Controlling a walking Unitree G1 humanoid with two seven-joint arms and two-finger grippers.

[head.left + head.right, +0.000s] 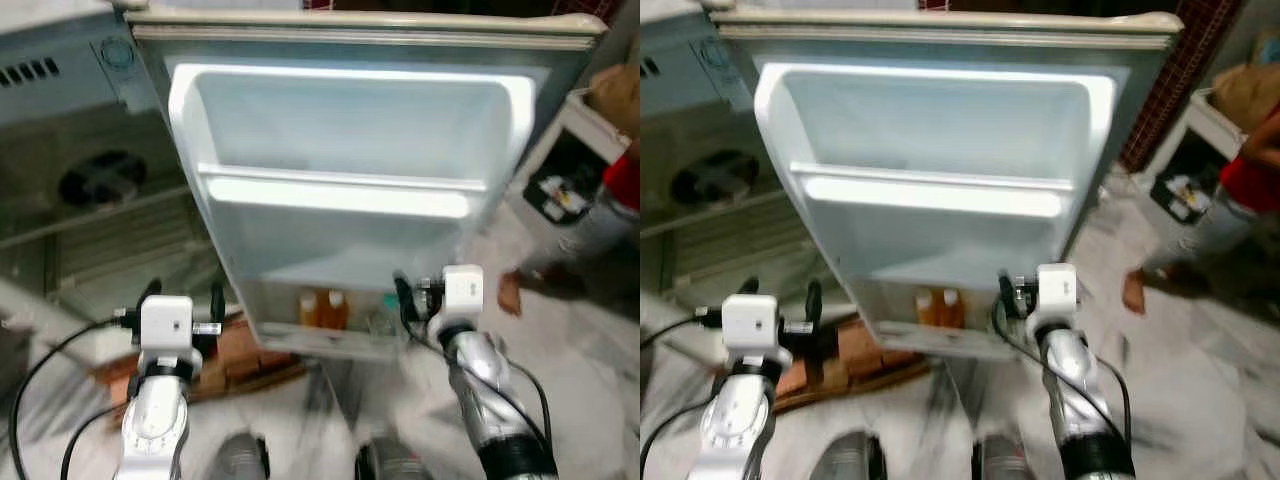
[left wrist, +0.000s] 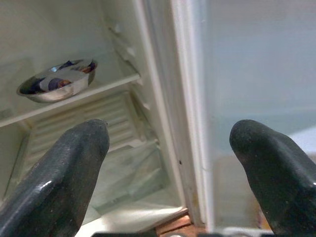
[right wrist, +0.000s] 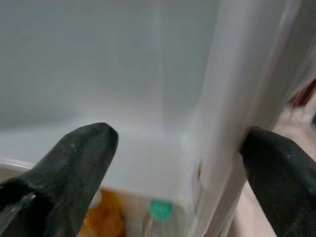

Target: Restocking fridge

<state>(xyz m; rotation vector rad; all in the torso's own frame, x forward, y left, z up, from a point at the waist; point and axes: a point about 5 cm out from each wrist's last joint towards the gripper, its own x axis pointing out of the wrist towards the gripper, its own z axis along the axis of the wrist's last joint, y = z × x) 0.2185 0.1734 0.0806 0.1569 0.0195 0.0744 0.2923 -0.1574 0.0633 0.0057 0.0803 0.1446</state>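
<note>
Here your right gripper [image 3: 177, 163], spread wide and empty, faces the fridge door [image 1: 350, 120] to the right of two orange bottles [image 1: 323, 308], likely steadying it; left gripper [image 2: 173, 163] likewise wide.

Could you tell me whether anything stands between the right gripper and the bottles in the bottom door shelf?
Nothing visible does. The right gripper, fingers open, is at the fridge door, just to the right of the bottles in the bottom shelf, with no object between.

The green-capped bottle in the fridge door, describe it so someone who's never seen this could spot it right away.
Start at the open fridge door facing the robot and drop to its lowest shelf. Two orange bottles stand there side by side; just to their right, near the right end effector, stands the clear bottle. Its green cap and colourless body set it apart.
</note>
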